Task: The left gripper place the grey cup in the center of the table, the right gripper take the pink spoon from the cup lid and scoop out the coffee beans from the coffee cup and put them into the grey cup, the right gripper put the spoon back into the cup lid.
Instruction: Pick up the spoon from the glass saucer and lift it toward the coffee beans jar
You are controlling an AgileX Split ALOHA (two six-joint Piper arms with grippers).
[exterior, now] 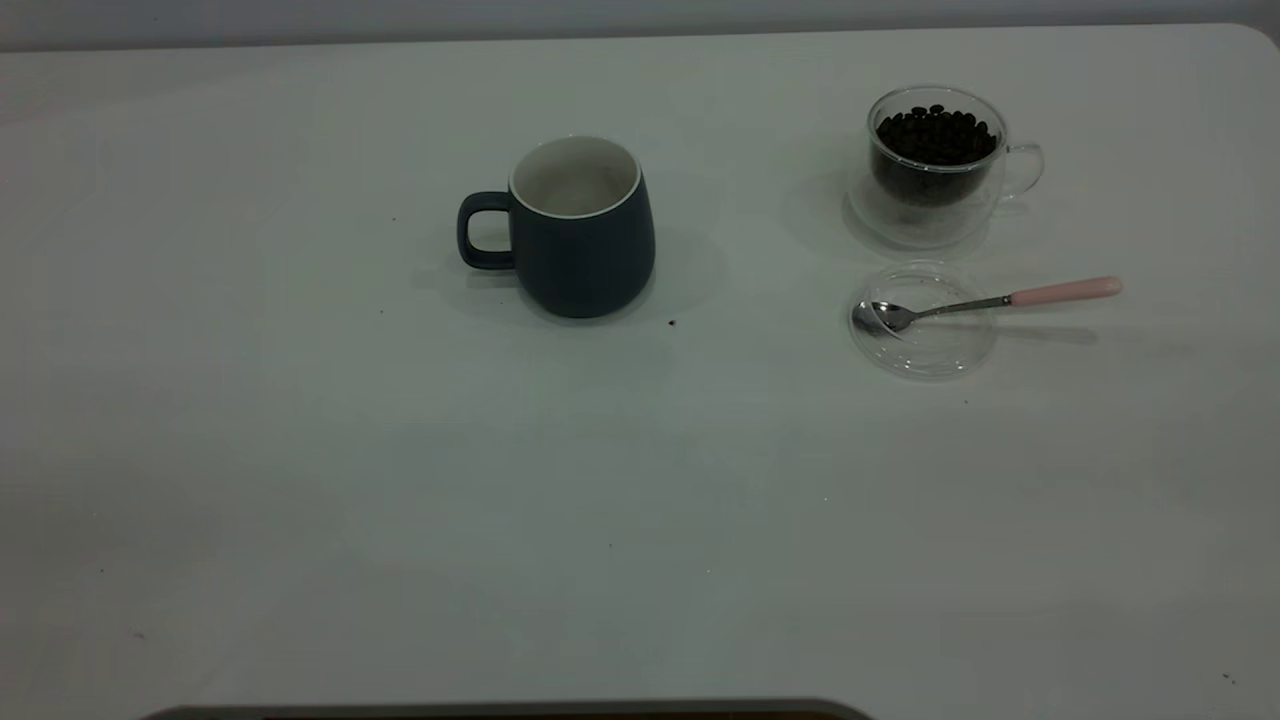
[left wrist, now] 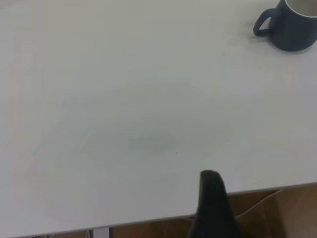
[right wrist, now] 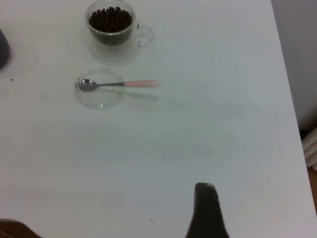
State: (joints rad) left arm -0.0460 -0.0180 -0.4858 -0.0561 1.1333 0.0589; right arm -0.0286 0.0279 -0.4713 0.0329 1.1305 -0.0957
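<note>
Near the middle of the table [exterior: 300, 480] stands the grey cup [exterior: 580, 235], upright. The pink spoon [exterior: 985, 302] rests bowl-down in the cup lid [exterior: 922, 322], handle overhanging for easy pickup. Both claws are spread open.

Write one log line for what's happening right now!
grey cup: upright, mid-table | pink spoon: bowl resting in cup lid | coffee beans: in coffee cup | grippers: away from all items
</note>
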